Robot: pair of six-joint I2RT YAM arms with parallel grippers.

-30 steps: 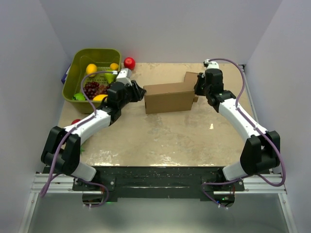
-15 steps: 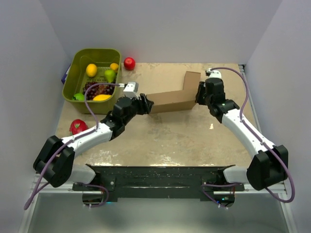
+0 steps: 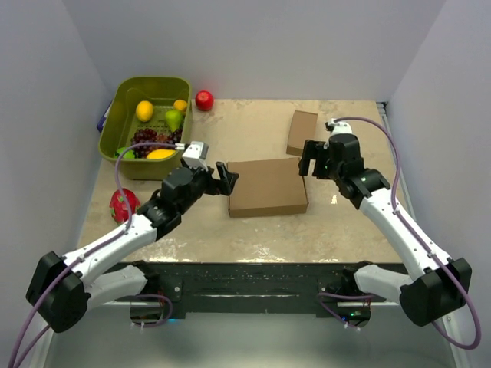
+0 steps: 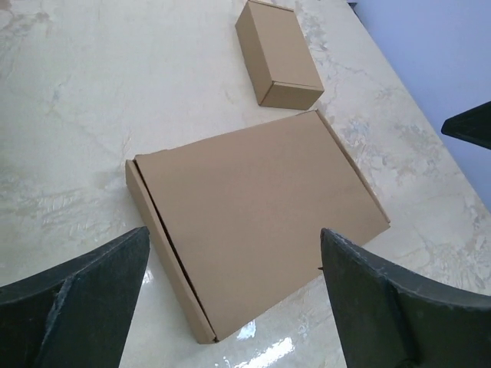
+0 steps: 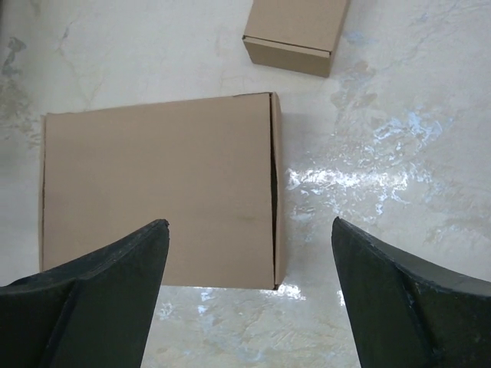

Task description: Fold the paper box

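Observation:
The paper box [image 3: 267, 186] lies flat and closed on the marble table, a shallow brown cardboard rectangle; it also shows in the left wrist view [image 4: 253, 199] and the right wrist view [image 5: 153, 192]. My left gripper [image 3: 223, 177] hovers just off its left edge, open, with nothing between its fingers [image 4: 234, 232]. Above the box's right rear corner my right gripper [image 3: 310, 159] hangs open and empty [image 5: 249, 223]. Neither gripper touches the box.
A much smaller cardboard box [image 3: 301, 132] sits behind the paper box to the right. A green basket [image 3: 149, 80] of fruit stands at the back left, a red apple [image 3: 204, 100] beside it. A red fruit [image 3: 121, 204] lies near the left arm.
The box stood on edge between the two grippers; now it lies flat. Both grippers have opened, let go and drawn back toward the near side.

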